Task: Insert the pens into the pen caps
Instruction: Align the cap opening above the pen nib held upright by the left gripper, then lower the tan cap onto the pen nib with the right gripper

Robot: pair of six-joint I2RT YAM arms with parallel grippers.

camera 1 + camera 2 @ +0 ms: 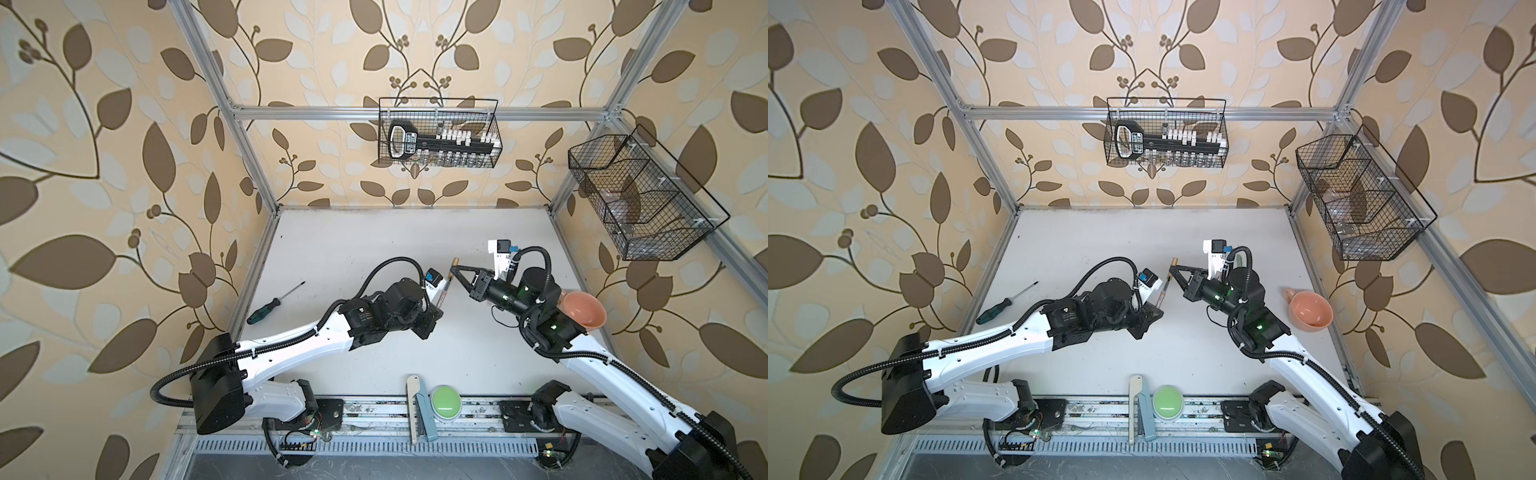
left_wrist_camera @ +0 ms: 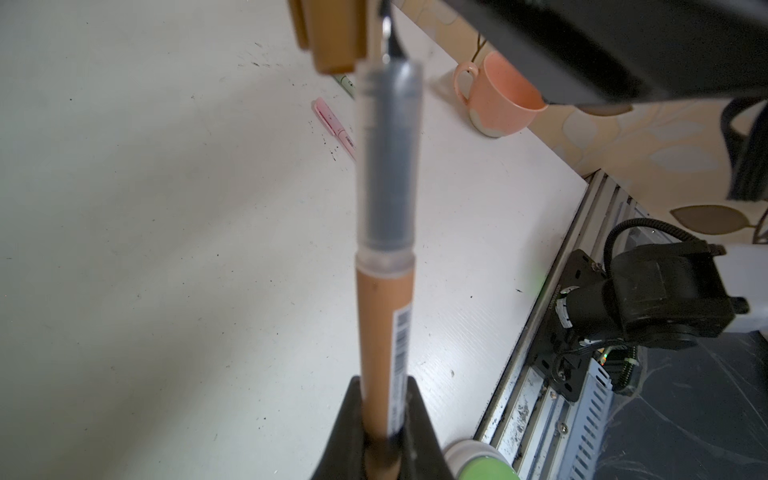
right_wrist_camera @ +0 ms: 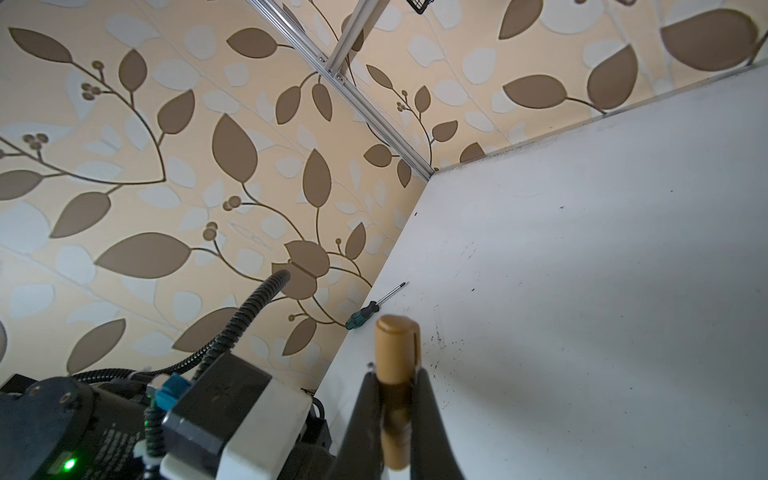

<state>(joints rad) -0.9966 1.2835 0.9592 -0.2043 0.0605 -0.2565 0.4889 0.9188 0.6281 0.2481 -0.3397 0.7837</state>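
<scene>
Brown pen was clamped by its barrel in the left claw, held up above the counter. In the left wrist view its dark tip showed just beside the brown cap, not inside it. The right claw was clenched on that cap. A pink pen lay on the counter near an orange cup.

My left arm and right arm wear white shells with black joints; ribbed black cables loop beside them, small green lights glowing on the right.
</scene>
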